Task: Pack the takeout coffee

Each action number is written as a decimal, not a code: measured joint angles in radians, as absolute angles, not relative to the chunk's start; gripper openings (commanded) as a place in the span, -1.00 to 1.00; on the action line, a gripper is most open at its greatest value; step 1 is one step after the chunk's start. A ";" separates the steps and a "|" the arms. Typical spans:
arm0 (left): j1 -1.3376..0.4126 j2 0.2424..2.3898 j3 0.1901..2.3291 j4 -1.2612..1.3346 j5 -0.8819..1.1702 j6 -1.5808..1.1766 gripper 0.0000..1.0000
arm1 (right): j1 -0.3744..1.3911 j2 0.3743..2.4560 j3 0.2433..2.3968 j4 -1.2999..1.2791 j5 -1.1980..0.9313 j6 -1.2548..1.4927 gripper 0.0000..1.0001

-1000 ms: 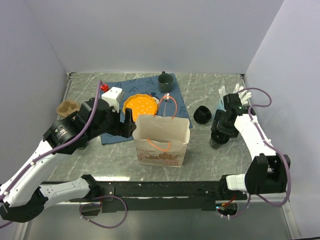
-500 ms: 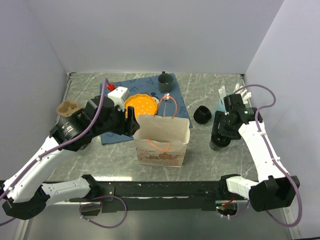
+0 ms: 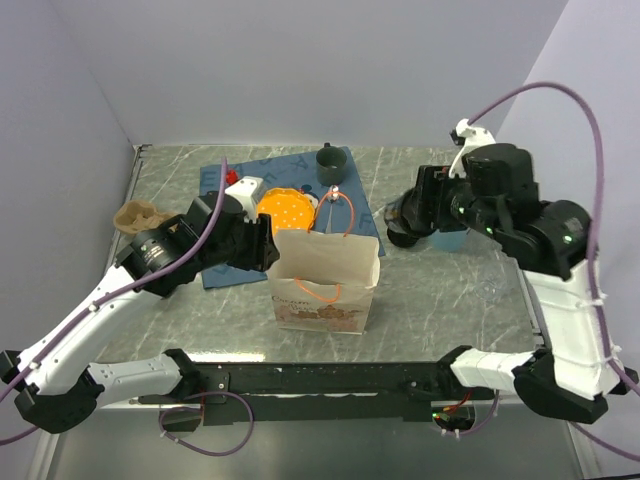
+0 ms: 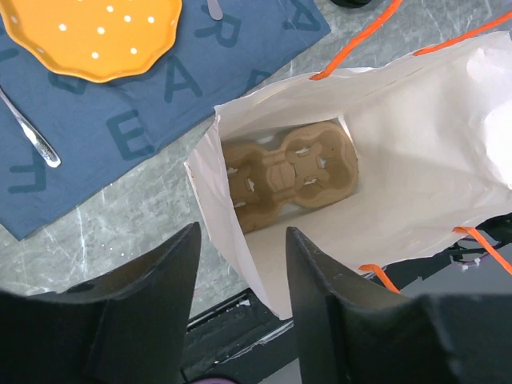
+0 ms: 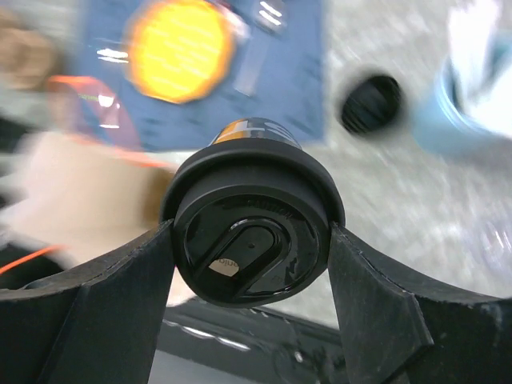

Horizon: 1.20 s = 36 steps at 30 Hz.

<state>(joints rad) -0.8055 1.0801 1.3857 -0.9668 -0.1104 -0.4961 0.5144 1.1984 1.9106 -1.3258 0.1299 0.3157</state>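
Straddling the left rim of the paper bag, the left pincer is standing partly open, the bag's wall running between its fingers without being visibly pinched. Its arm is reaching in from the near left, wrist pointing at the bag. The bag is standing upright on the tabletop, a cardboard cup carrier lying on its bottom. Farther right, the right pincer is clamping a black-lidded coffee cup, fingers pressing both sides. That arm is rearing high, wrist angling left; the cup is hanging in the air, outside the bag.
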 measured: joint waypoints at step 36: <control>-0.768 1.144 1.401 -0.945 -0.072 -0.518 -0.21 | 1.184 1.396 1.821 -1.274 0.204 0.164 0.03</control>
<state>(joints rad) -0.7681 1.1442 1.4014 -0.9447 -0.0715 -0.5182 1.1835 1.3956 1.8206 -1.2736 0.2043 0.1638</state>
